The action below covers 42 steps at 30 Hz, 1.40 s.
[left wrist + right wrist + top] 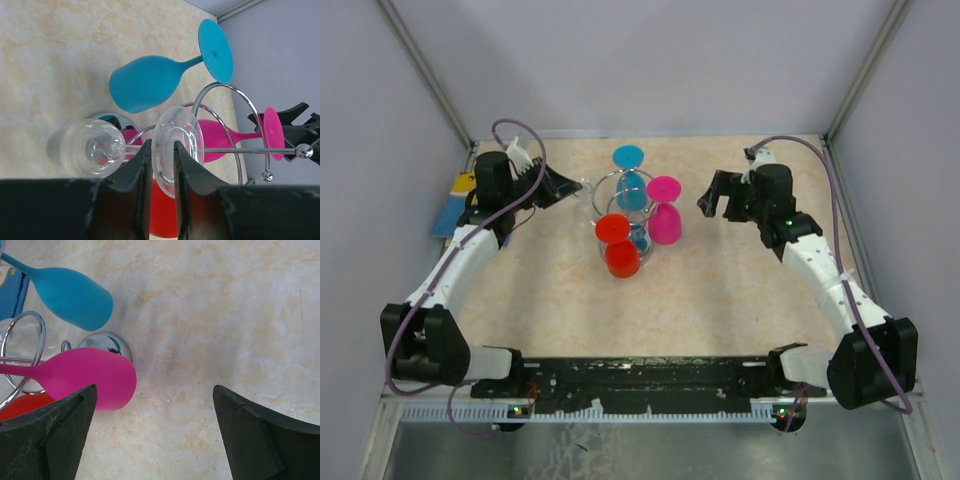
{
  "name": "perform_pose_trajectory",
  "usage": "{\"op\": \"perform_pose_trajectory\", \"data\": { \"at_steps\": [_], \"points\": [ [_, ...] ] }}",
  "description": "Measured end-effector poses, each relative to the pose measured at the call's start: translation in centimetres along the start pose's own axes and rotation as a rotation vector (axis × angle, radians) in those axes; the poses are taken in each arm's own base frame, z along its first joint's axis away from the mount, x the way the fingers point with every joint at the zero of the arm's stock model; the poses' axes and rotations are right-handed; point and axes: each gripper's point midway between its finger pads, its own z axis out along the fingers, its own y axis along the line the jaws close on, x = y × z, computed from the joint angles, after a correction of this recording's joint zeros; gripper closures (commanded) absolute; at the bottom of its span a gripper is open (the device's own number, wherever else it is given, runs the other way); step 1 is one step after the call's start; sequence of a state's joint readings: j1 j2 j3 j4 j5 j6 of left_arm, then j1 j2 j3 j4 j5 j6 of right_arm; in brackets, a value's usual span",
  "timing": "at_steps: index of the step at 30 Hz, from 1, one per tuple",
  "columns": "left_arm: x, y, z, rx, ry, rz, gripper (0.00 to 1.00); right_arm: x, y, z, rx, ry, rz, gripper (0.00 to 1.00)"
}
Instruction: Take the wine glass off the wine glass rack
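Only the left wrist cam shows the left claw [162, 192] pinching the clear wine glass [87, 147] by its foot; right claw [155, 440] spread wide.

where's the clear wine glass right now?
Top view: clear glass at the rack's left side, beside the blue glass, foot pinched in the left gripper.

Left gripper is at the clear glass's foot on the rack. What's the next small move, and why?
Probably draw the left gripper back, level, away from the wine glass rack post. Its fingers look closed on the clear wine glass foot, whose stem hangs in a chrome hoop.
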<state>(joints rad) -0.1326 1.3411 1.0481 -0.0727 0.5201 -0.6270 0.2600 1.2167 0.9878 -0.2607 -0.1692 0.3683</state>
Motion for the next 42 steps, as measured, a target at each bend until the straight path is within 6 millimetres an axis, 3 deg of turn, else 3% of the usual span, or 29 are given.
{"op": "perform_pose_trajectory", "data": {
  "at_steps": [10, 22, 42],
  "points": [
    [-0.6, -0.3, 0.0, 0.012, -0.022, -0.009, 1.00, 0.4, -0.3, 0.1, 0.010, 0.006, 0.001, 0.01],
    [-1.7, 0.7, -1.0, -0.013, -0.044, -0.018, 1.00, 0.3, -0.3, 0.1, 0.012, 0.002, -0.001, 0.01],
    [-5.2, 3.5, -4.2, -0.165, -0.131, 0.026, 1.00, 0.4, -0.5, 0.2, 0.016, 0.003, -0.012, 0.01]
  ]
}}
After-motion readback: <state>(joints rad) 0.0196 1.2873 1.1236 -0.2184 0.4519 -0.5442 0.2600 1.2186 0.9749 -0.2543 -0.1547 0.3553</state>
